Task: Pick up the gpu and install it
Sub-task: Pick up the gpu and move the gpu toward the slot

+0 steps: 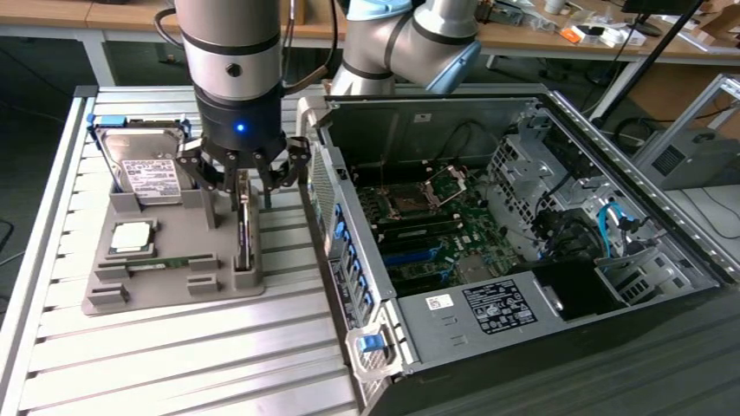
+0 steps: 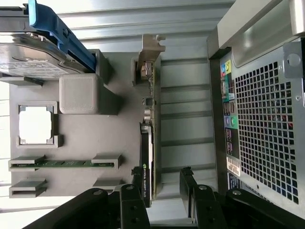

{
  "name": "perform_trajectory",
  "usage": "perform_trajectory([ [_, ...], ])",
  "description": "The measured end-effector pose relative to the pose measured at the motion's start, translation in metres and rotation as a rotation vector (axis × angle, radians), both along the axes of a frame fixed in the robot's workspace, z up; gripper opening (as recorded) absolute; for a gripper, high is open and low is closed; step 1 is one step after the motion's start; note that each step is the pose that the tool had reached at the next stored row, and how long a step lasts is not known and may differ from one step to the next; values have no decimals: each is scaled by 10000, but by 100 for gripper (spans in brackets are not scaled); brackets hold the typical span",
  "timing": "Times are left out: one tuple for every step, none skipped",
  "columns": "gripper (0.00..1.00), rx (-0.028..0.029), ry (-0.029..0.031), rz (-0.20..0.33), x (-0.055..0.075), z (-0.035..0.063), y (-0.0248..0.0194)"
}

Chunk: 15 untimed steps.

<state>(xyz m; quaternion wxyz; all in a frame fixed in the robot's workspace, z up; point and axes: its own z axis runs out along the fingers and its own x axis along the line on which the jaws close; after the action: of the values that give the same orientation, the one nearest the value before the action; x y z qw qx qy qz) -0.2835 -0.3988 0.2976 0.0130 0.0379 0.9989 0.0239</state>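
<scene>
Slatted metal worktop (image 1: pixel 173 364) is seen carrying a grey holder tray (image 1: pixel 173 290) and, at the tray's 3 o'clock in the exterior view, an opened computer case (image 1: pixel 463 347). Along the tray's 3 o'clock edge the gpu (image 1: pixel 243 232) is stood on its long edge: a thin dark card with a green board edge, a black shroud and a silver bracket at one end. The jaws are held wide apart just above it, one to each side of the card. A hard drive (image 1: pixel 148 178) is lodged at the gpu's 10 o'clock.
</scene>
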Motion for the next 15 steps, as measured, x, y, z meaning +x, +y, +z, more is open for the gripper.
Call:
perform_trajectory([
  [44, 0, 0, 0, 0, -4, 0],
  [44, 1, -1, 0, 0, -8, 0],
  [44, 0, -1, 0, 0, -12, 0],
  [44, 1, -1, 0, 0, -17, 0],
  [44, 1, -1, 0, 0, -23, 0],
  [44, 1, -1, 0, 0, -30, 0],
  [44, 0, 0, 0, 0, -38, 0],
  [44, 1, -1, 0, 0, -48, 0],
  [44, 1, -1, 0, -2, -61, 0],
  [44, 0, 0, 0, -3, -74, 2],
  [44, -2, 2, -2, -4, -79, 10],
  [44, -1, 0, -1, -4, -86, 19],
  [44, 0, 0, 0, -5, -97, 41],
  [44, 0, -1, 0, -5, -102, 56],
  [44, 0, 0, 0, -6, -105, 68],
])
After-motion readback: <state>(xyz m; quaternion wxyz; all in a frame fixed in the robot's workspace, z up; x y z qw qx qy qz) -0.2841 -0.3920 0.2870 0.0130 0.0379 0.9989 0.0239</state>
